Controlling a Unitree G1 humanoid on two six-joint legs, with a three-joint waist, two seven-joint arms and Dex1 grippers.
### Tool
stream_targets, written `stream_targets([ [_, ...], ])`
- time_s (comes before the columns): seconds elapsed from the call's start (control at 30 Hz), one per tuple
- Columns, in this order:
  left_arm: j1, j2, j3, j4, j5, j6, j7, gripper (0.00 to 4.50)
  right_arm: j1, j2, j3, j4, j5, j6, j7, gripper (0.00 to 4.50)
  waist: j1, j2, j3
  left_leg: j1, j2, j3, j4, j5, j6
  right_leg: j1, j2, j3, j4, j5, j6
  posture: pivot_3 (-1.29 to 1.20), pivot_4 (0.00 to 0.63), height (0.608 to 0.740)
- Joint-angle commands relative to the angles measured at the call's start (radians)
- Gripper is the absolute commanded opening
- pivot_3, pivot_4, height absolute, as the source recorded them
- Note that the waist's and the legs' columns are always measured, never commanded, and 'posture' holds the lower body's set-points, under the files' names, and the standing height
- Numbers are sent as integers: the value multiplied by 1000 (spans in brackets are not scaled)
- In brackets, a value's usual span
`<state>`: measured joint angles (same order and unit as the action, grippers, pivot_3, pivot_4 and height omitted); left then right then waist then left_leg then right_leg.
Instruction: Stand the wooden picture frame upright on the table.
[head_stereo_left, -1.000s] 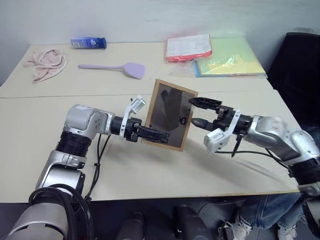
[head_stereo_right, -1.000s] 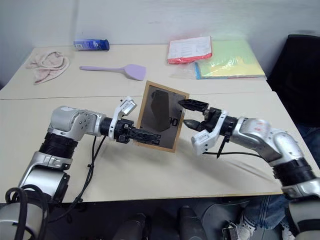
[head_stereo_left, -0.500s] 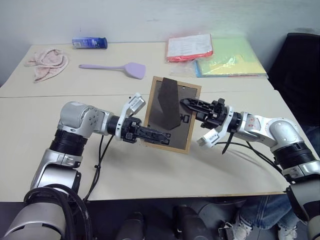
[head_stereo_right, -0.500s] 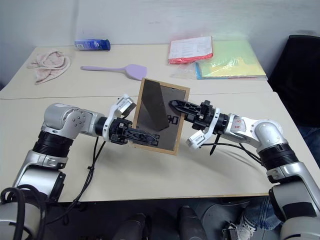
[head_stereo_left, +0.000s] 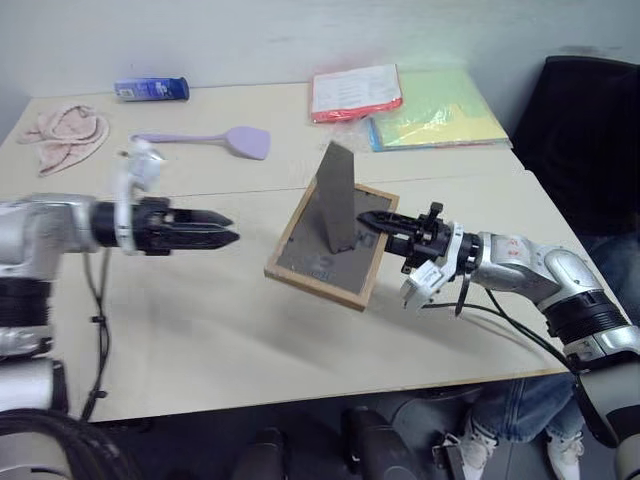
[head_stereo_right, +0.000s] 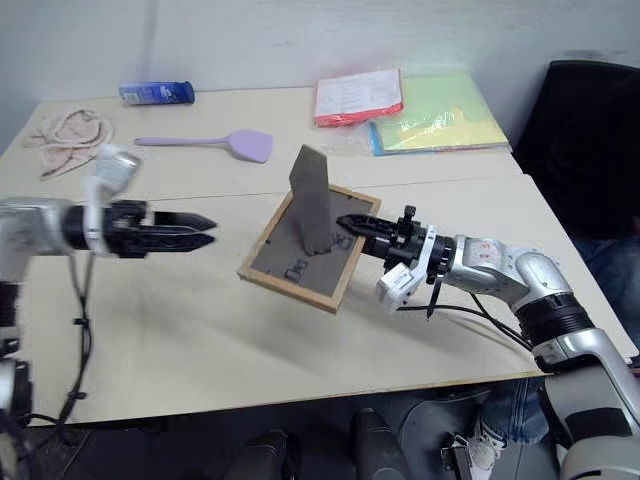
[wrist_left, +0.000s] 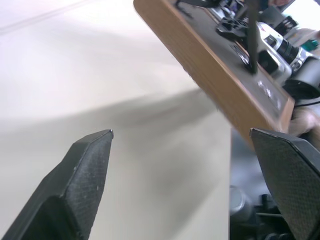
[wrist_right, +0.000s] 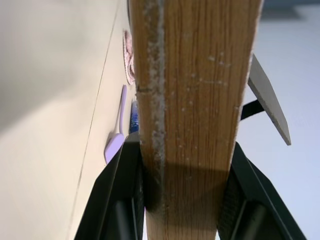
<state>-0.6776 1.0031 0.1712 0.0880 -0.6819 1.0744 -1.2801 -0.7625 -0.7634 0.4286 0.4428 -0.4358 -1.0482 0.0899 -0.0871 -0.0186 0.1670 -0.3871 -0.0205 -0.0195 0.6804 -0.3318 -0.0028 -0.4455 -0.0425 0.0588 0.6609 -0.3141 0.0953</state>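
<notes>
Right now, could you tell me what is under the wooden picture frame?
The wooden picture frame is tilted back-side up, its fold-out stand raised. The right gripper clamps its right edge. Beneath lies the table in shadow. The frame's front is covered, facing down.

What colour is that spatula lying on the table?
Pale purple; the spatula shows best in the right eye view.

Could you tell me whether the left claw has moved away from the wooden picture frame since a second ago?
Yes. The left claw has let go of the wooden picture frame and drawn off leftward, open.
</notes>
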Motion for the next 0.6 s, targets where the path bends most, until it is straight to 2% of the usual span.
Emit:
stream_targets([
  [0.03, 116, 0, 135, -185, -57, -55, 30, 4500, 70, 51, 22, -154, 533, 279, 313, 1266, 4, 0, 0, 0, 0, 0, 1, 0, 0, 0, 0, 0, 0, 0, 0, 0, 150, 740],
  [0.1, 195, -40, 169, -283, -44, -111, 92, 4500, 138, 88, 14, -323, 894, 642, 506, 1266, 9, 0, 0, 0, 1, -2, 2, -1, 1, 3, -1, -1, 0, 0, 0, 0, 150, 740],
  [0.13, 224, -58, 170, -318, -32, -134, 123, 4500, 159, 102, -5, -392, 1034, 803, 554, 1266, 16, 0, 0, 0, 1, -3, 3, -1, 1, 3, -1, -2, 0, 0, 0, 0, 150, 740],
  [0.2, 268, -99, 166, -367, -11, -192, 167, 4500, 173, 128, -50, -470, 1229, 1078, 571, 1266, 32, 0, 0, 0, 1, -4, 4, -1, 2, 4, -2, -3, 1, 0, 0, 0, 150, 740],
  [0.27, 284, -145, 168, -393, 0, -237, 225, 4500, 184, 155, -89, -495, 1351, 1260, 580, 1265, 43, 0, 0, 0, 0, -4, 4, -2, 3, 4, -2, -3, 1, 0, 0, 0, 150, 740],
  [0.33, 293, -173, 163, -405, 16, -279, 266, 4500, 200, 190, -120, -489, 1393, 1360, 589, 1265, 56, 0, 0, -1, 0, -4, 4, -2, 3, 3, -2, -3, 1, 0, 0, 0, 150, 740],
  [0.5, 312, -186, 150, -422, -2, -299, 293, 4500, 223, 295, -165, -363, 1335, 1468, 598, 1265, 61, 0, 0, -1, -1, -4, 4, -2, 3, 3, -2, -3, 0, 0, 0, 0, 150, 740],
  [0.6, 294, -190, 130, -415, 1, -310, 304, 4500, 265, 331, -161, -294, 1212, 1403, 647, 1265, 60, 0, 0, -1, -1, -3, 4, -2, 3, 2, -2, -3, 1, 0, 0, 0, 150, 740],
])
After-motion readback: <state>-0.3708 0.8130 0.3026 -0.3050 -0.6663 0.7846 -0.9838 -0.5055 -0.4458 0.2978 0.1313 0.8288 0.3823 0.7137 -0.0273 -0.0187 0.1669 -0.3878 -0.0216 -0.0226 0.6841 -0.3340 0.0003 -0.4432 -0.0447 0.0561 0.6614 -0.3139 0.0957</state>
